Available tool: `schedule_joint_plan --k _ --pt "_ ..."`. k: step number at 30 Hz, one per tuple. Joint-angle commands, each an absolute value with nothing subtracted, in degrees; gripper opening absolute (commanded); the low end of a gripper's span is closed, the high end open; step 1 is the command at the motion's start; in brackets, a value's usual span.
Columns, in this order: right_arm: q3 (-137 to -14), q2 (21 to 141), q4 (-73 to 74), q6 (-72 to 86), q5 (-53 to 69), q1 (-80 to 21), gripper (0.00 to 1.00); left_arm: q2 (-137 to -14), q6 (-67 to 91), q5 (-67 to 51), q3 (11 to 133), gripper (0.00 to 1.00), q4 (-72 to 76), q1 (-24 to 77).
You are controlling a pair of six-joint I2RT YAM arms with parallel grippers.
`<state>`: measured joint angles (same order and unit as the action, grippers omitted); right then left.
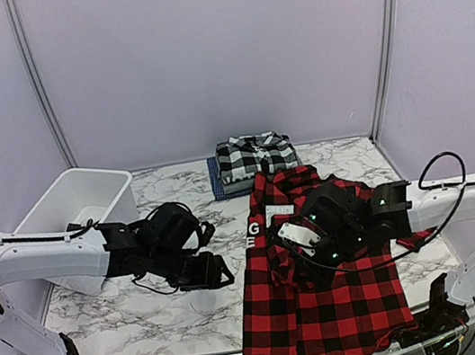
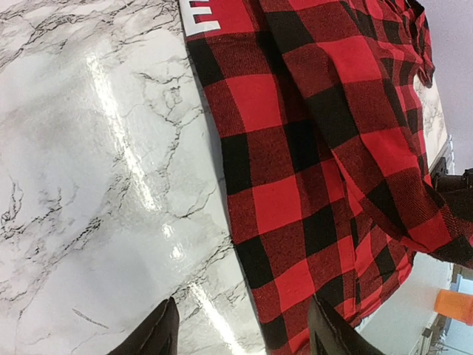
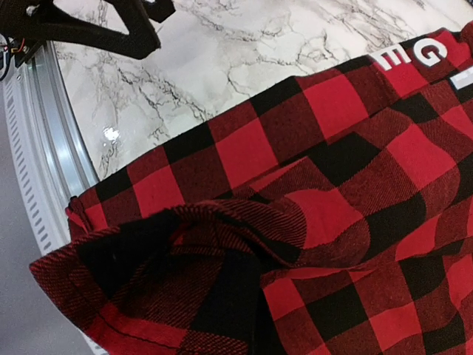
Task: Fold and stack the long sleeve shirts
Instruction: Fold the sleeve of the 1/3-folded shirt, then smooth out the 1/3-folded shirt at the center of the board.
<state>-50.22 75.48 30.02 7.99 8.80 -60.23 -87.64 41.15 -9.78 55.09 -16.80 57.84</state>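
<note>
From above, the red-and-black buffalo check cloth shirt (image 1: 334, 316) is seen spread on the marble tabletop (image 1: 141, 312). Left wrist: left jaws are held wide, empty. Right wrist: right jaws are hidden by bunched cloth, but they are shut; the fold should be laid flat.

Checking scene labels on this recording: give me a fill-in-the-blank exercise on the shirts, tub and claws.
1. The open left claw holds ____.
2. The spread shirt under the right claw is checked black and ____.
3. The plaid shirt behind it is already ____.
4. The tub stands on the ____ arm's side.
Missing words: nothing; red; folded; left.
</note>
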Motion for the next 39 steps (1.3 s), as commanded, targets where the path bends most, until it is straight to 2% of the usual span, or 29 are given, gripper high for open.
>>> schedule_joint_plan --k 1,6,9,11,13,17,19,21,23,30,36,39 --pt "-56.5 75.7 40.6 7.5 11.7 -61.5 0.00 -87.3 40.1 -11.6 55.3 0.62 -15.5 57.1" --pt "-57.2 77.9 43.3 9.6 12.1 -64.7 0.02 -88.1 39.6 -11.9 55.9 0.62 -15.3 57.0" --pt "-55.7 78.7 39.6 11.9 13.7 -65.4 0.13 -88.8 39.4 -12.2 56.0 0.62 -14.9 56.9" --pt "-55.0 78.8 37.5 12.8 14.5 -65.4 0.23 -89.3 39.2 -12.4 56.2 0.62 -14.8 56.8" --pt "-55.1 78.7 37.2 12.8 14.7 -65.4 0.28 -89.7 39.1 -12.5 56.4 0.62 -14.7 56.7" --pt "-56.7 75.6 36.0 13.6 15.8 -65.4 0.54 -90.1 38.8 -12.5 56.3 0.62 -14.4 56.4" --pt "-56.7 74.1 34.4 14.6 14.8 -65.4 0.61 -90.6 38.7 -12.6 56.6 0.62 -14.3 56.2" --pt "-56.8 74.2 34.4 15.7 9.5 -65.1 0.61 -91.3 38.5 -12.7 57.0 0.62 -14.2 55.9" --pt "-56.8 74.7 34.6 17.8 4.8 -63.3 0.56 -92.3 38.2 -12.7 57.8 0.62 -14.2 55.7" --pt "-60.1 76.9 24.3 17.5 -7.0 -48.1 0.52 -97.7 35.8 -12.2 63.7 0.61 -13.5 52.4" --pt "-65.2 86.0 14.4 16.9 -3.1 -33.8 0.47 -106.0 31.8 -10.8 72.2 0.55 -13.0 48.7" --pt "-69.5 92.4 13.8 16.4 -1.7 -30.1 0.39 -111.2 30.6 -10.8 77.6 0.52 -12.9 47.3"
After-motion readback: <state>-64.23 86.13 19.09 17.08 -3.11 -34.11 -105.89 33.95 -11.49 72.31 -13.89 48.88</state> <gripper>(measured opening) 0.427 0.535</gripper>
